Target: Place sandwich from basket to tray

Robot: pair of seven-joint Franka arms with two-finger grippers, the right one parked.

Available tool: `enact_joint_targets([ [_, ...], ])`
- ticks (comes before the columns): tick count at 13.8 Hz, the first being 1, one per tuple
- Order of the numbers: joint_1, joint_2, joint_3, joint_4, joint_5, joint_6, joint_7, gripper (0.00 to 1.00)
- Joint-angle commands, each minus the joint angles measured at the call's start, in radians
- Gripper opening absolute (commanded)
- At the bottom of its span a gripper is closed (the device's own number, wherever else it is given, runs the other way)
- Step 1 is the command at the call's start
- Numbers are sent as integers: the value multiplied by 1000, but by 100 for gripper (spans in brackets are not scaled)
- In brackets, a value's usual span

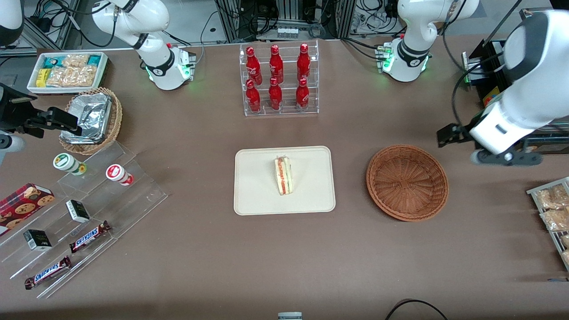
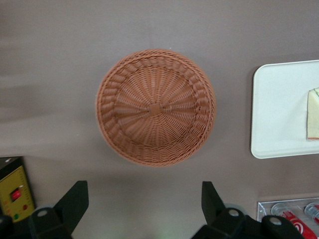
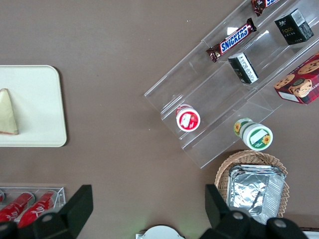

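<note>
Two Snickers bars (image 1: 47,272) lie nearest the camera on a clear stepped stand, toward the parked arm's end of the desk (image 1: 200,266). With them are two small dark boxes (image 1: 37,240), two round tubs (image 1: 119,174) and one cookie box (image 1: 24,202).

One sandwich (image 1: 283,175) lies on the one tray (image 1: 253,195), mid-desk. One basket (image 1: 407,182), beside the tray toward the working arm's end, holds nothing. Six red bottles (image 1: 275,94) stand in a rack farther from the camera than the tray.

The left arm's pincer (image 2: 143,204) hangs above the desk near the basket, spread wide and carrying nothing.

I judge the placing done. What remains is only to draw the arm clear without brushing the basket.
</note>
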Motion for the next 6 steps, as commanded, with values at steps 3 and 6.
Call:
enact_joint_targets([
  [3,61,-42,-24,52,46,-101,41,100],
  [6,69,-48,-21,67,28,-129,42,100],
])
